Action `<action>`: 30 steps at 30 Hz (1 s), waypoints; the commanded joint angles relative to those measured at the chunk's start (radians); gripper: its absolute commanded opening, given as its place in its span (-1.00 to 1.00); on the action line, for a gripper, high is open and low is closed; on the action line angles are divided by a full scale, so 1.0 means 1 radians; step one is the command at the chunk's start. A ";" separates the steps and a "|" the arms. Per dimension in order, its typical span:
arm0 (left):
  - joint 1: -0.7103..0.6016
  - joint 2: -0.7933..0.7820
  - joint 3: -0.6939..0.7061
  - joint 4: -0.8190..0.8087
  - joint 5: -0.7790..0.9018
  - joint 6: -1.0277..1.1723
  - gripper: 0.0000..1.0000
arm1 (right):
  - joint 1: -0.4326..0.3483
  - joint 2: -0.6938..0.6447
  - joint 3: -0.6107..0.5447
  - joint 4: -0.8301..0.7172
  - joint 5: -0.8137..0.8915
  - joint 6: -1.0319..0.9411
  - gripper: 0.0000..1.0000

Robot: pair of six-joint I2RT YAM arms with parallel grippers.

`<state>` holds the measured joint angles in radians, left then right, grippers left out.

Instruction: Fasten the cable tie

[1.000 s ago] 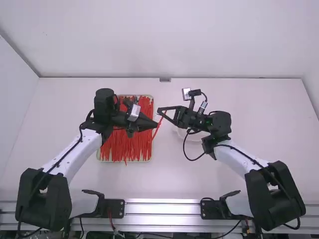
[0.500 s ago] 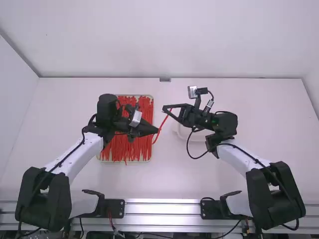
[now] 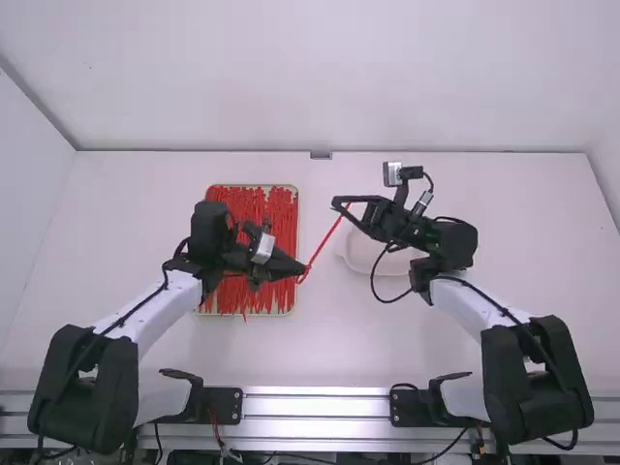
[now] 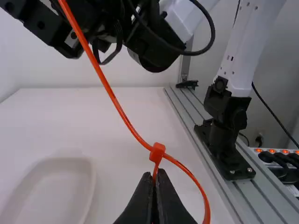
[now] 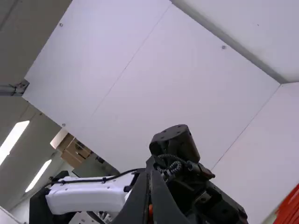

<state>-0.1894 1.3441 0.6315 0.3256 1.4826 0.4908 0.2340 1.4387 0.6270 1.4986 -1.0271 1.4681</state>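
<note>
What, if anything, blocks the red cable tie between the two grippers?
Nothing visible. The thin red plastic cable tie runs free through the air from the left gripper to the right gripper, both shut on it. The white shallow dish sits off its line.

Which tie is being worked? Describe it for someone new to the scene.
Left of the table's middle sits a tray of red ties. Off its right edge, one cable tie stretches between the left fingers and the right fingers. Unlike the loose ones, it is looped through its head.
</note>
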 commanded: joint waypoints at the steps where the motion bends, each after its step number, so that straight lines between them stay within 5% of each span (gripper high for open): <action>1: -0.007 0.000 -0.055 -0.008 0.024 0.015 -0.97 | -0.039 -0.013 0.037 0.025 0.104 0.024 -1.00; 15: -0.006 0.000 -0.070 0.083 0.020 -0.046 -0.97 | -0.072 -0.013 0.111 0.013 0.058 0.028 -1.00; 17: -0.006 0.000 -0.070 0.099 0.020 -0.056 -0.97 | -0.089 -0.014 0.114 0.013 0.057 0.029 -0.60; 18: -0.006 0.000 -0.070 0.099 0.020 -0.055 -0.97 | -0.100 -0.013 0.114 0.013 0.060 0.041 0.10; 19: -0.006 0.000 -0.070 0.099 0.020 -0.053 -0.97 | -0.103 -0.013 0.114 0.013 0.060 0.045 0.16; 20: -0.006 0.000 -0.070 0.099 0.020 -0.053 -0.97 | -0.113 -0.013 0.114 0.014 0.058 0.052 0.96; 25: 0.002 0.000 -0.068 0.157 0.017 -0.077 -0.97 | -0.145 -0.014 0.114 0.020 0.035 0.054 0.96; 30: 0.071 0.000 -0.066 0.506 0.019 -0.407 -0.97 | -0.147 -0.013 0.113 0.020 -0.014 0.054 0.96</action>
<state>-0.1509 1.3445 0.5629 0.7879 1.4815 0.2745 0.0849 1.4384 0.7193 1.5097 -1.0130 1.5166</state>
